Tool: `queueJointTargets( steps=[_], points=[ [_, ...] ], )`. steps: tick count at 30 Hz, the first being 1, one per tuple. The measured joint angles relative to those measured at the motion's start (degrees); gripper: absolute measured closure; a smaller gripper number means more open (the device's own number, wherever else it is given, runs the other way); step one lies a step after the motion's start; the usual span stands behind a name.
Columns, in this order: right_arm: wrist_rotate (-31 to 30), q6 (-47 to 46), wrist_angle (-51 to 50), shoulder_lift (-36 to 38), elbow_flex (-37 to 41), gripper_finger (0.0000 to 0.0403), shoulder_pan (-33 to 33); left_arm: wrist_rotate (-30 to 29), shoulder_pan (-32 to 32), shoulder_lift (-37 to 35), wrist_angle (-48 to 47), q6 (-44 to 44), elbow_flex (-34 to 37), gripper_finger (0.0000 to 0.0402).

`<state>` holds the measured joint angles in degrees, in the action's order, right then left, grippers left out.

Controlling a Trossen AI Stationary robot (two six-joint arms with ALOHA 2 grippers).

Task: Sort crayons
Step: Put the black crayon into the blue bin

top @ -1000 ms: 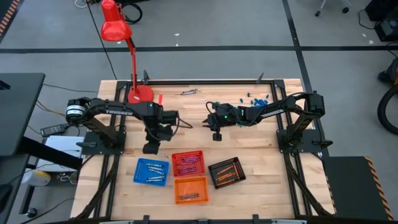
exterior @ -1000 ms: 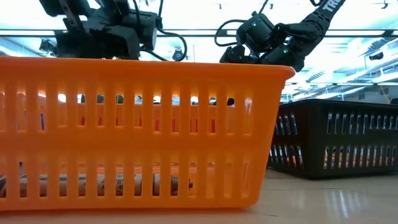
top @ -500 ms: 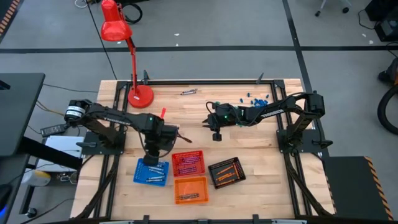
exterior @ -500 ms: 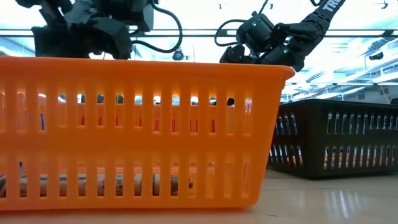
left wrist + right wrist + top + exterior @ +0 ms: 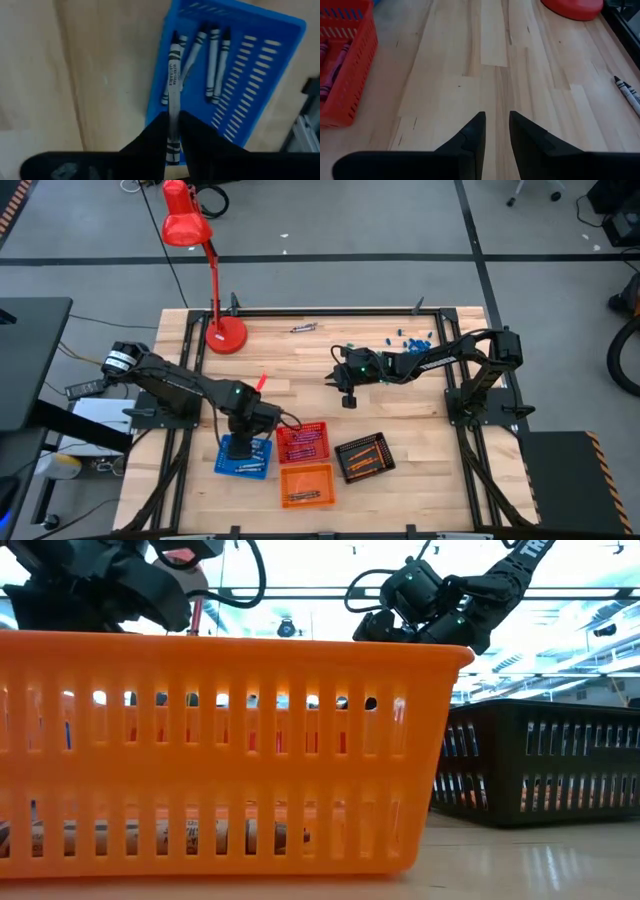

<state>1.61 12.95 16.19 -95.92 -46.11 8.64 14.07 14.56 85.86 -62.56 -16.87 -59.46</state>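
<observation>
My left gripper (image 5: 173, 131) still holds a grey-silver crayon (image 5: 173, 75) and hangs over the blue tray (image 5: 243, 457), which holds several grey-silver crayons (image 5: 215, 65). In the high view it is at the tray's far side (image 5: 241, 442). The red tray (image 5: 302, 442) holds magenta-red crayons (image 5: 330, 70), and the black tray (image 5: 364, 457) holds orange ones. The orange tray (image 5: 306, 484) stands nearest the front edge. My right gripper (image 5: 495, 131) is open and empty above the table's middle (image 5: 340, 377). Loose crayons (image 5: 304, 327) lie near the far edge. My left gripper pinches the grey-silver crayon near its rear end (image 5: 172, 145) between its two fingers. The fingers come from above, pointing down at the tray. The crayon runs along the fingers and sticks out past their tips, lifted clear above the blue tray.
A red desk lamp (image 5: 225, 335) stands at the far left of the table. Small blue and green bits (image 5: 410, 338) lie at the far right. In the low view the orange tray (image 5: 220, 750) fills the front, with the black tray (image 5: 540, 765) beside it.
My left gripper has gone toward the table's near edge with the grey-silver crayon, from just behind the blue tray to over it. It is starting to let go of the crayon.
</observation>
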Motion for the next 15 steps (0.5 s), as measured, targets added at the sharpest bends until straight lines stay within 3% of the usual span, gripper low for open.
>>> queueJointTargets(
  steps=[8, 12, 15],
  points=[
    [0.0, 0.1, 0.6, 0.0, 0.0, 0.0312, 0.0, -0.9, 0.1, 0.0, 0.2, -3.0, 0.0, 0.0293],
    [0.0, 0.1, 1.4, 0.0, 0.0, 0.0312, 0.0, -1.0, -1.0, 0.0, 0.2, 1.4, 0.0, 0.0285],
    [0.0, 0.1, 2.2, 0.0, 0.0, 0.0312, 0.0, -6.4, -3.1, 0.0, 0.2, 4.8, 0.0, 0.0285]
  ],
)
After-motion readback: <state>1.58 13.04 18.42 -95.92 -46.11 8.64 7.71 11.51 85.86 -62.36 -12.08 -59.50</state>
